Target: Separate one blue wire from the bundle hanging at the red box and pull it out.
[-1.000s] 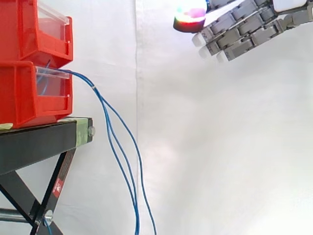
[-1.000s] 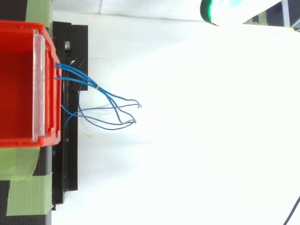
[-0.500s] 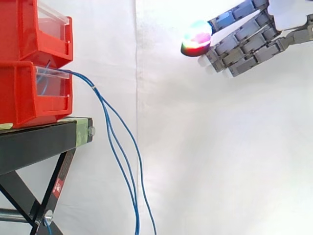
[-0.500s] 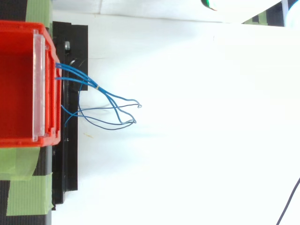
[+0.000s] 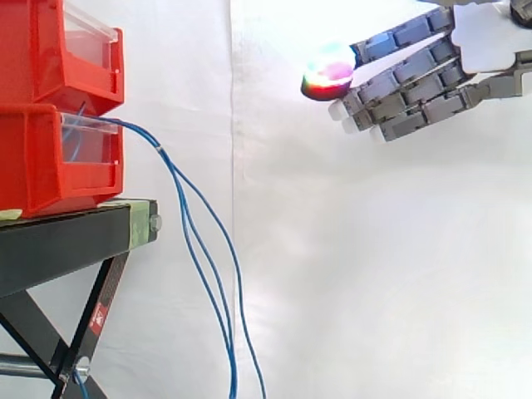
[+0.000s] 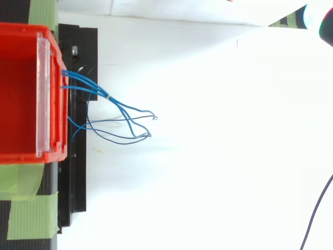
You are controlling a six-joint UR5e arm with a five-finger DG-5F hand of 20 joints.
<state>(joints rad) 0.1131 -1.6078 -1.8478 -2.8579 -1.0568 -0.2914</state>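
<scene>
Two red bins point(image 5: 58, 108) are stacked on a black stand point(image 5: 66, 237) at the left. A bundle of thin blue wires point(image 5: 195, 241) leaves the lower bin's front and hangs down past the stand's edge. From above, the blue wires point(image 6: 117, 112) fan out to the right of the top red bin point(image 6: 21, 94), tied together near the bin. My hand point(image 5: 416, 75) hovers at the upper right, well right of and above the wires. Its fingers are straight and point left, one fingertip glows, and it holds nothing.
A white curtain backs the whole scene. Green tape point(image 6: 28, 208) holds the stand's top near the bin. The stand's crossed legs point(image 5: 91, 316) sit below the bins. A wide gap separates the hand from the hanging wires.
The hand has come down a little and levelled out, fingers still straight. In the top view its glowing pad shows at the upper right edge. The wires have not moved.
</scene>
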